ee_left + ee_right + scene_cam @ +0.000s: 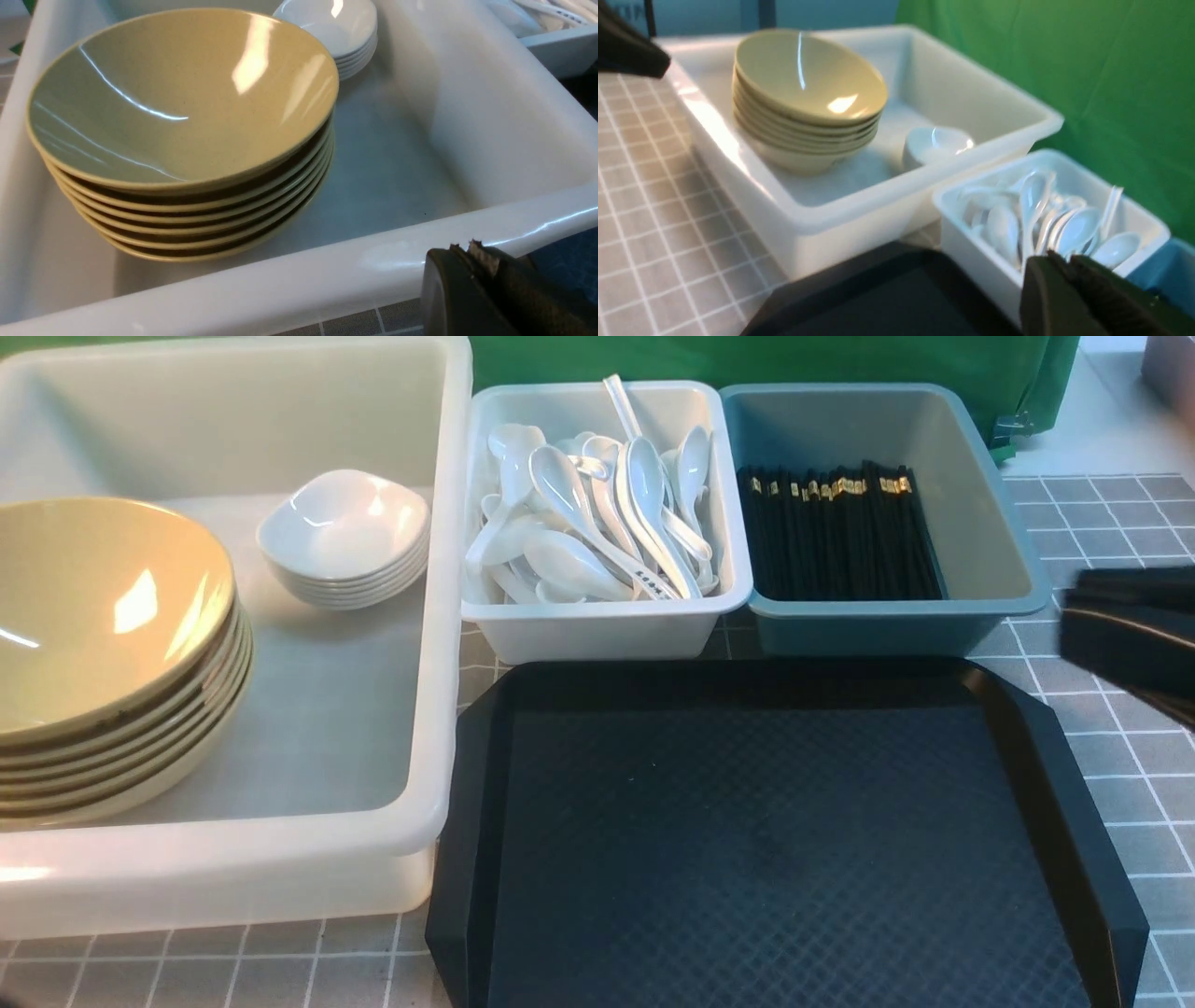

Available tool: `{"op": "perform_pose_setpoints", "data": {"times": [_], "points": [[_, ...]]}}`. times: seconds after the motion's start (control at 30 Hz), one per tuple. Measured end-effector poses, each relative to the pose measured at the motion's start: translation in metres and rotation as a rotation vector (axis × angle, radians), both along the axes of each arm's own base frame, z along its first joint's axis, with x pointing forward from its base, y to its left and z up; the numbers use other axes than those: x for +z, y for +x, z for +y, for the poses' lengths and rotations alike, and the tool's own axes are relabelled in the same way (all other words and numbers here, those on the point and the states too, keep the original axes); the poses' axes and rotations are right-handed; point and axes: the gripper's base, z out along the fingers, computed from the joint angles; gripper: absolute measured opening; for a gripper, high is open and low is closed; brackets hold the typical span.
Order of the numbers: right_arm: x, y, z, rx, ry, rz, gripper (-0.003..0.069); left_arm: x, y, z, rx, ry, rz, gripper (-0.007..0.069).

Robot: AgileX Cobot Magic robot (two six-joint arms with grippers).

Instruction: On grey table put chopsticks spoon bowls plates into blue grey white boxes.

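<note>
A stack of olive-yellow bowls (93,607) and a stack of small white plates (341,523) stand inside the big translucent white tub (448,616). Several white spoons (597,523) fill the white box (597,630). Black chopsticks (836,537) lie in a row in the blue-grey box (990,523). My right gripper (1069,609) hovers blurred at the right edge, beside the blue-grey box; in its wrist view it (1059,255) is shut and empty, near the spoons (1036,219). My left gripper (465,247) is shut on nothing, just outside the tub's near rim (280,280), by the bowls (182,93).
A black diamond-textured tray (766,840) with nothing on it lies in front of the two small boxes. The grey table (1120,523) shows on the right and along the front. A green cloth (747,359) hangs behind the boxes.
</note>
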Motion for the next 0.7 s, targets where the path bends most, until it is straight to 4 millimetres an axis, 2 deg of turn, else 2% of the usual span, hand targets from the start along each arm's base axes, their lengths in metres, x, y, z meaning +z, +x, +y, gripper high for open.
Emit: {"op": "perform_pose_setpoints", "data": {"times": [0.2, 0.7], "points": [[-0.0025, -0.0043, -0.0059, -0.017, 0.089, -0.091, 0.0078, -0.0033, -0.0127, -0.0004, -0.006, 0.006, -0.017, -0.0011], [0.0004, -0.0041, -0.0062, -0.021, 0.111, -0.114, 0.0082, -0.0046, -0.0132, -0.0005, -0.01, 0.011, -0.009, -0.0011]]}}
